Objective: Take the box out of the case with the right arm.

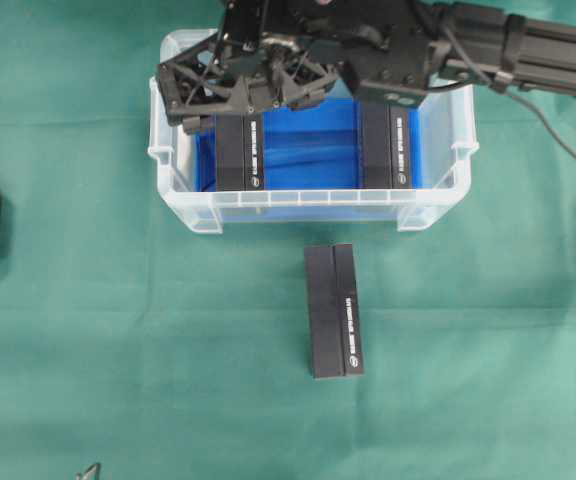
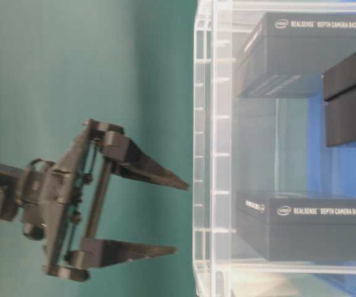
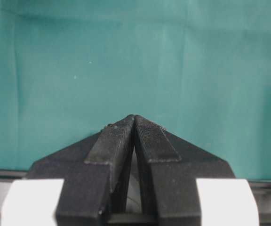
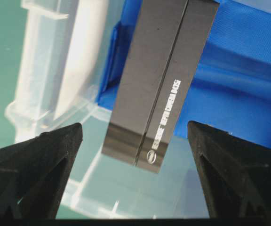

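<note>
Right arm poised over the left box

One box (image 1: 334, 311) lies on the near cloth; beyond it, in the case (image 1: 308, 199), the right gripper (image 1: 240, 92) hangs wide open above the left box (image 1: 240, 150), apparently straddling it before closing; left gripper (image 3: 134, 123) closed, idle.

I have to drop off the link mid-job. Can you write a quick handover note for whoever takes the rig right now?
Right pincer: open wide, empty, above the left side of the case, straddling the left RealSense camera box in its wrist view; no contact visible.
Left pincer: shut, empty, over bare green cloth.
Things: two boxes in the clear case, the left one and the right box; a third box lies on the cloth in front of the case.
Done: one box appears to be out already.
Left: lower, close on the left box, lift it out.
</note>
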Action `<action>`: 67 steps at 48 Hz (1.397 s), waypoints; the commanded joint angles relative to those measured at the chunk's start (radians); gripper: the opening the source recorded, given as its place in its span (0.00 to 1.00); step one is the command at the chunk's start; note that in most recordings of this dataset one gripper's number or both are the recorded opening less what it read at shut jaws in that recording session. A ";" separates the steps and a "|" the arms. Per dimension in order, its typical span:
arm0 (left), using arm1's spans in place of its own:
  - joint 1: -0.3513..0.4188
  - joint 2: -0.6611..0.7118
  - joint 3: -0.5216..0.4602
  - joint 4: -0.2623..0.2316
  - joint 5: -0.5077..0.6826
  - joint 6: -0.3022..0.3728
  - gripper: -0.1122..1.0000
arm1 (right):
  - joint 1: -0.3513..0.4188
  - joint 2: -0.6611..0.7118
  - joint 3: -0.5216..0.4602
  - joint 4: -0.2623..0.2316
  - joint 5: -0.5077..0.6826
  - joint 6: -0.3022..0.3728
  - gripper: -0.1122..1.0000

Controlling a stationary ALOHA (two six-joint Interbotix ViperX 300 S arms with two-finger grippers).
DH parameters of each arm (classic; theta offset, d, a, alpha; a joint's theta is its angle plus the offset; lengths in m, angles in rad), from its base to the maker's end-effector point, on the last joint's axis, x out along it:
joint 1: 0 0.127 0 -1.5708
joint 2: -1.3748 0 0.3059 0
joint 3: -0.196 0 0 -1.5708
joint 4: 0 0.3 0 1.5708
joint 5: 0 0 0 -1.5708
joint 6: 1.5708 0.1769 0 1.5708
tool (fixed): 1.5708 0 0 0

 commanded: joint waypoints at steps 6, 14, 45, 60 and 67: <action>0.002 0.005 -0.014 0.003 -0.003 -0.003 0.10 | 0.003 -0.005 -0.006 -0.003 -0.006 -0.005 0.94; 0.000 0.005 -0.014 0.002 -0.003 -0.005 0.10 | 0.002 0.008 0.025 -0.011 -0.025 -0.002 0.94; 0.000 0.012 -0.014 0.002 -0.009 -0.006 0.10 | -0.006 0.078 0.170 0.023 -0.216 0.029 0.96; 0.000 0.012 -0.012 0.002 -0.011 -0.006 0.10 | -0.008 0.095 0.170 0.028 -0.236 0.060 0.96; 0.000 0.012 -0.012 0.002 -0.009 -0.008 0.10 | -0.008 0.095 0.169 0.026 -0.236 0.066 0.95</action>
